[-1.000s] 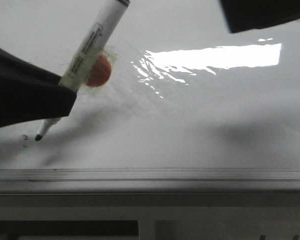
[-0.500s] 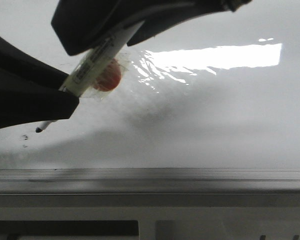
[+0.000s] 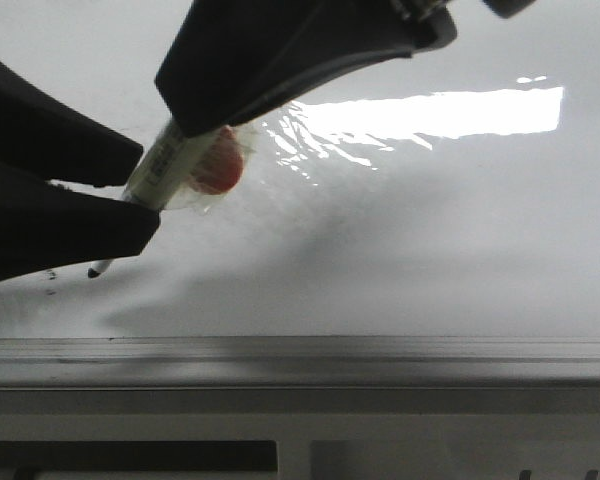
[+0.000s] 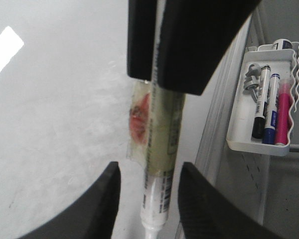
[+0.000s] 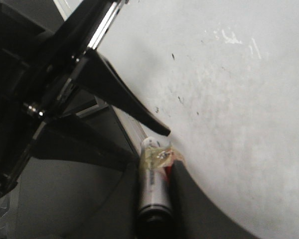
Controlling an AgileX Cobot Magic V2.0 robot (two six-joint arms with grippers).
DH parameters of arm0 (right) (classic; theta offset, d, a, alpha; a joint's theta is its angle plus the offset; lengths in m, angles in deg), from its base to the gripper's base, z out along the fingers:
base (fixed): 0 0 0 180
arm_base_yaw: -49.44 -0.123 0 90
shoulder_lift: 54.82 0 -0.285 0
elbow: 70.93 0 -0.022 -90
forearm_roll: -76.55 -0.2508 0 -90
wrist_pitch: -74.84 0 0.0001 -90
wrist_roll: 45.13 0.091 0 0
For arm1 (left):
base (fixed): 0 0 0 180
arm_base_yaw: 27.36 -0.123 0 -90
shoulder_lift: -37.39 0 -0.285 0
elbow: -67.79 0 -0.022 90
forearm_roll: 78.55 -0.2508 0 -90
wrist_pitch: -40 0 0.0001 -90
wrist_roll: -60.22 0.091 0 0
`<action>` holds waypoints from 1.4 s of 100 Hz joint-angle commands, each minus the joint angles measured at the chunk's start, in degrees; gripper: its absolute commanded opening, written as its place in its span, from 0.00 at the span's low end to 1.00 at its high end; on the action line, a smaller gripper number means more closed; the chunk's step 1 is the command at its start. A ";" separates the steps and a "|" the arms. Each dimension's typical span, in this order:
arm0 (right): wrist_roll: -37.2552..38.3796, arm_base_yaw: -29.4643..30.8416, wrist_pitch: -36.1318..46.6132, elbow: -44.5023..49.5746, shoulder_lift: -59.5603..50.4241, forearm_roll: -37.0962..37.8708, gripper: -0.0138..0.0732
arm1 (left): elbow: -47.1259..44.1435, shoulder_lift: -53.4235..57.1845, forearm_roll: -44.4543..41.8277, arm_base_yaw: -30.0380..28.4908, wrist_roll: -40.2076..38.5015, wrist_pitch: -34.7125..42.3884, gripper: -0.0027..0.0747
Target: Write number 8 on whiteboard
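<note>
- Plainly, the fingers of our left gripper (image 3: 148, 187) stood parted around the lower barrel of the marker (image 3: 165, 160). In the left wrist view a gap showed on one side of the barrel, so we judged this hold slack rather than clamped.
- The fingers of our right gripper (image 4: 158, 79) were closed on the upper barrel of the same marker, one on each side, with no gap that we could see.
- A red-orange blob (image 3: 220, 170) sat under clear tape on the barrel, between the two grips.
- The marker leaned steeply, and its black tip (image 3: 98, 268) pointed down at the whiteboard (image 3: 430, 250), very near the surface. We could not tell whether it touched.
- Only a few small dark specks (image 3: 50, 275) lay beside the tip. Nowhere on the board could we find the number 8, nor any stroke of it.
- Further out, the grey rail (image 3: 300, 350) ran along the board's near edge, and a white tray (image 4: 261, 144) of spare pens hung off to one side.
- We judged the task barely begun: the pen was in hand and aimed, but both loops were yet to be drawn.
</note>
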 commanded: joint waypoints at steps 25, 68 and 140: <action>5.02 3.65 2.50 -2.00 -3.78 0.22 0.09 | 1.95 17.22 9.30 -0.12 -0.89 -14.88 0.49; 5.95 13.69 -5.98 -13.89 -6.07 0.50 0.09 | 1.95 27.18 16.55 -0.24 -1.11 -14.42 0.49; 9.83 12.94 -19.77 -13.59 -0.43 5.78 0.09 | 1.95 26.21 18.69 -5.72 -1.11 -11.42 0.45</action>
